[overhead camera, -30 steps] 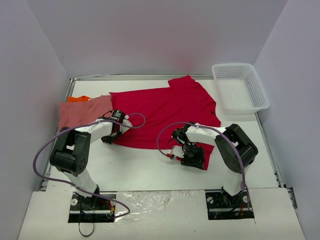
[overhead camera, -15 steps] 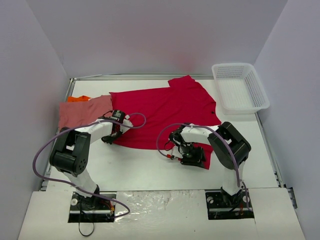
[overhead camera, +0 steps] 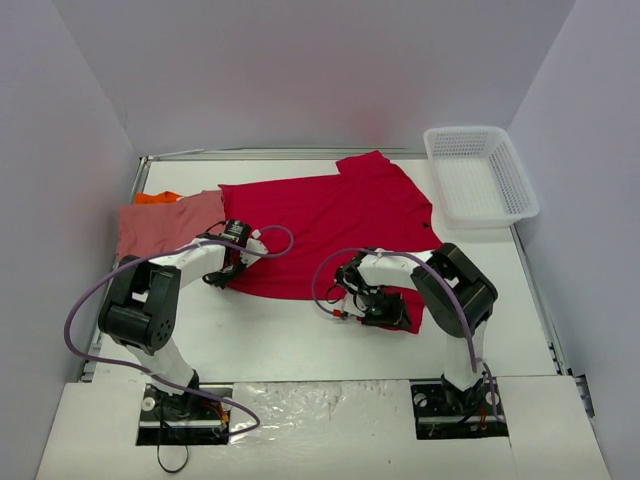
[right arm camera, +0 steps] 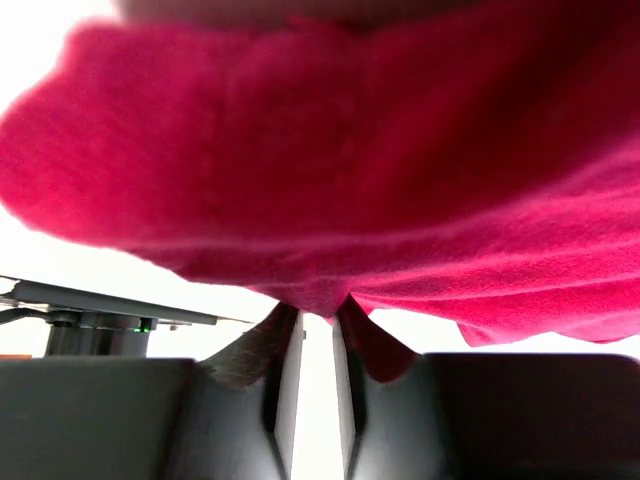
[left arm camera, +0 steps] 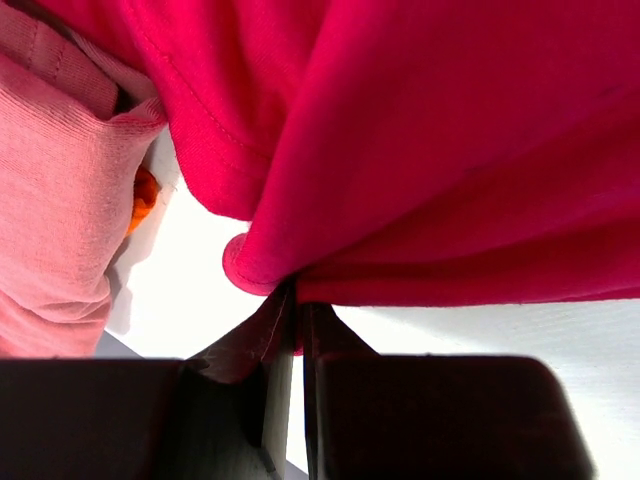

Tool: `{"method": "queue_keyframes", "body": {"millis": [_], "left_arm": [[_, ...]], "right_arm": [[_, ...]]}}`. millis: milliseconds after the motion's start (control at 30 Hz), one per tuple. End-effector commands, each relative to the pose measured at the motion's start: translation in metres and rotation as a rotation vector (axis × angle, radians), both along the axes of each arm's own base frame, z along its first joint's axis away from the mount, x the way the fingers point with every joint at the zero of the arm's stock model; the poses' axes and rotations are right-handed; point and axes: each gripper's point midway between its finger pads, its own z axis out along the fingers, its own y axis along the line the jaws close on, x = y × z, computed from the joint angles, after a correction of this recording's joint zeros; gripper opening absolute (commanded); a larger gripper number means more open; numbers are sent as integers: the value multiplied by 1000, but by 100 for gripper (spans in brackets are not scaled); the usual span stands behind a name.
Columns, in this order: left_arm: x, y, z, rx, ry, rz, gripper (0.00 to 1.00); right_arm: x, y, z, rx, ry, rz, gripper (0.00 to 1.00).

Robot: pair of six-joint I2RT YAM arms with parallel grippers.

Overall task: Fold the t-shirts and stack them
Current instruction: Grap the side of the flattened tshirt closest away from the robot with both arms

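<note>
Red shirt (overhead camera: 330, 215) is getting gripped at both corners: right fingers (right arm camera: 265, 345) are just closing on the near-right hem, left fingers (left arm camera: 255, 340) are pinching the near-left, readying the fold.

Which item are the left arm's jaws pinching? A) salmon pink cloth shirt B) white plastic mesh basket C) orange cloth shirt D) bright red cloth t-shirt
D: the left wrist view shows the left arm's jaws shut on the hem of the bright red cloth t-shirt; the salmon pink cloth shirt lies off to the side, outside the grip.
</note>
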Motion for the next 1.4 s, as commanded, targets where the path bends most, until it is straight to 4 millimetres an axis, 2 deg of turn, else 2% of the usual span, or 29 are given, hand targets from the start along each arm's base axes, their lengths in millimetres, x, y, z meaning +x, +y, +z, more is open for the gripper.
{"method": "queue_keyframes", "body": {"millis": [0, 67, 167, 367, 500, 733, 1000, 1367], "left_arm": [[-7, -6, 5, -38, 1, -1, 2], [-6, -7, 7, -40, -1, -6, 2], [-8, -10, 10, -47, -4, -20, 2], [-10, -19, 25, -93, -30, -48, 2], [-15, -26, 35, -128, -41, -75, 2], [-27, -37, 39, -149, -26, -133, 2], [-40, -38, 44, -168, -17, -168, 2], [-75, -47, 59, -263, 45, -267, 2]], "right_arm": [[5, 36, -34, 164, -21, -41, 11], [2, 38, -24, 176, -7, -45, 8], [9, 44, -6, 220, -47, -43, 1], [11, 51, 16, 282, -110, -72, 0], [6, 52, 26, 308, -112, -90, 0], [-9, 43, 46, 308, -82, -101, 0], [-24, 27, 74, 314, -88, -114, 0], [-35, 13, 97, 331, -80, -160, 0]]}}
